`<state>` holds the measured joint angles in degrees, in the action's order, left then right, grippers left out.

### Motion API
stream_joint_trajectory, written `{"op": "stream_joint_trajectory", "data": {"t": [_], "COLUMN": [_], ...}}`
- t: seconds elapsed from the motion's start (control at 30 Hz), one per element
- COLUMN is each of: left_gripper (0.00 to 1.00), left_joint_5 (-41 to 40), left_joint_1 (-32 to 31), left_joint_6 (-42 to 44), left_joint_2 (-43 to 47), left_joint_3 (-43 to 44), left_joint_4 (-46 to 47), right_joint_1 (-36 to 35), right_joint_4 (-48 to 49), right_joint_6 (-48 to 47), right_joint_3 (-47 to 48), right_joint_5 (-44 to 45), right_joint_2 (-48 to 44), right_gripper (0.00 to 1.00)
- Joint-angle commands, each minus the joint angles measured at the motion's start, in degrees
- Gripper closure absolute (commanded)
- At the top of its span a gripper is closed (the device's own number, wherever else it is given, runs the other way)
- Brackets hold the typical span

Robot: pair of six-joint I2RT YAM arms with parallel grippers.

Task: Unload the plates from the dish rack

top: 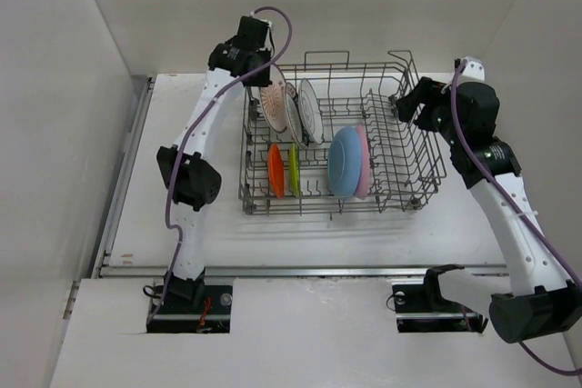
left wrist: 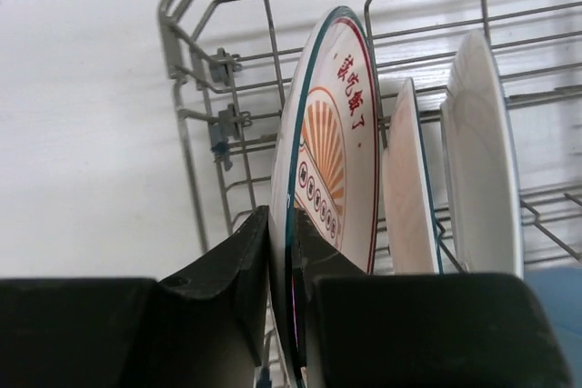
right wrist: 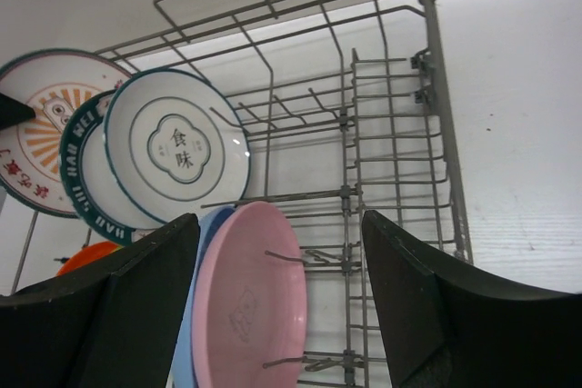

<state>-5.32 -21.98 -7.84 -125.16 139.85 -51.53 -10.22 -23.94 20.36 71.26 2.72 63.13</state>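
Note:
The grey wire dish rack (top: pixel 400 147) stands mid-table. At its back left three white patterned plates stand on edge (top: pixel 293 108). In front stand an orange plate (top: pixel 275 170), a lime-green plate (top: pixel 294 170), a light-blue plate (top: pixel 345 161) and a pink plate (top: pixel 365 163). My left gripper (left wrist: pixel 289 224) is shut on the rim of the leftmost white plate, the one with an orange sunburst (left wrist: pixel 332 152). My right gripper (right wrist: pixel 280 233) is open and empty above the rack's right end, with the pink plate (right wrist: pixel 250 302) below it, off to its left and in front.
The rack's raised wire sides (left wrist: pixel 218 134) rise close to both grippers, and upright tines (right wrist: pixel 391 161) stand beside the pink plate. White walls enclose the table at the left, back and right. Bare table lies left of the rack (top: pixel 218 215).

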Motion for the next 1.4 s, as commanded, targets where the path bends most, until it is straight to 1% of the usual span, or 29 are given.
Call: {"op": "stream_joint_trajectory", "data": {"t": [0.0, 0.17, 0.27, 0.4, 0.43, 0.5, 0.53, 0.57, 0.63, 0.67, 0.73, 0.8, 0.9, 0.97, 1.1, 1.17, 1.2, 1.23, 1.33, 1.37], "left_gripper": [1.0, 1.0, 1.0, 1.0, 1.0, 1.0, 1.0, 1.0, 1.0, 1.0, 1.0, 1.0, 1.0, 1.0, 0.9, 0.89, 0.81, 0.78, 0.7, 0.65], "left_joint_5": [0.8, 0.1, -0.5, -2.0, 1.1, 6.9, 10.6, 17.0, 23.8, 30.0, 35.0, 40.2, 45.5, 46.0, 44.9, 42.7, 40.7, 40.7, 38.5, 37.2], "left_joint_1": [0.5, 2.4, 3.6, 10.9, 16.3, 22.5, 28.0, 30.1, 33.9, 36.5, 37.9, 39.4, 41.7, 42.2, 42.8, 42.8, 42.8, 42.8, 42.8, 42.8], "left_joint_6": [1.7, 3.0, 4.1, 3.9, 2.9, 0.9, 0.3, -0.2, 0.3, 1.8, 4.7, 8.1, 8.8, 9.3, 12.1, 12.1, 12.7, 12.7, 14.7, 14.7], "left_joint_2": [11.7, 13.6, 15.0, 18.4, 18.9, 19.4, 20.0, 20.0, 17.7, 16.4, 11.3, 8.5, 6.2, 4.1, 1.1, 0.2, -0.4, -0.4, -1.6, -1.6], "left_joint_3": [5.2, 4.6, 4.6, 1.2, -2.1, -6.4, -11.8, -14.3, -18.7, -21.5, -22.1, -22.8, -26.5, -27.1, -27.1, -27.1, -27.1, -27.1, -26.0, -25.2], "left_joint_4": [1.2, 1.2, 0.6, 0.6, 0.6, 2.0, 2.9, 4.2, 4.8, 4.8, 3.3, 1.9, 3.9, 4.7, 2.6, 2.0, 2.0, 2.0, 0.2, -0.4], "right_joint_1": [-0.4, -0.4, -1.6, -3.0, -3.7, -4.5, -5.2, -5.2, -5.7, -5.7, -5.7, -5.7, -5.7, -5.7, -5.7, -5.7, -5.7, -5.7, -5.7, -5.7], "right_joint_4": [3.0, 5.8, 6.3, 6.9, 6.9, 6.9, 6.9, 7.5, 8.1, 8.1, 8.7, 8.1, 8.1, 8.1, 8.7, 8.7, 8.7, 8.7, 8.1, 8.1], "right_joint_6": [-1.1, -1.1, -1.1, -1.1, -1.1, -1.8, -1.8, -2.3, -2.3, -2.3, -2.3, -2.3, -2.9, -2.9, -2.9, -3.4, -3.4, -3.4, -3.9, -3.9], "right_joint_3": [3.4, 3.4, 4.5, 8.6, 9.5, 10.8, 11.3, 11.4, 10.8, 10.3, 10.3, 11.4, 12.8, 12.8, 11.6, 10.9, 10.4, 10.4, 10.4, 10.4], "right_joint_5": [-7.2, -11.9, -14.3, -17.7, -18.3, -19.2, -19.9, -19.9, -19.9, -19.9, -20.4, -21.0, -22.2, -22.8, -22.3, -21.1, -21.1, -20.6, -19.9, -19.2], "right_joint_2": [0.9, 4.4, 6.5, 10.0, 10.6, 11.8, 11.8, 11.8, 12.4, 13.0, 14.5, 15.7, 17.5, 17.5, 18.0, 18.0, 18.0, 18.0, 17.4, 17.4], "right_gripper": [0.23, 0.24, 0.26, 0.26, 0.26, 0.26, 0.26, 0.26, 0.26, 0.26, 0.26, 0.26, 0.26, 0.26, 0.25, 0.25, 0.25, 0.25, 0.23, 0.23]}}
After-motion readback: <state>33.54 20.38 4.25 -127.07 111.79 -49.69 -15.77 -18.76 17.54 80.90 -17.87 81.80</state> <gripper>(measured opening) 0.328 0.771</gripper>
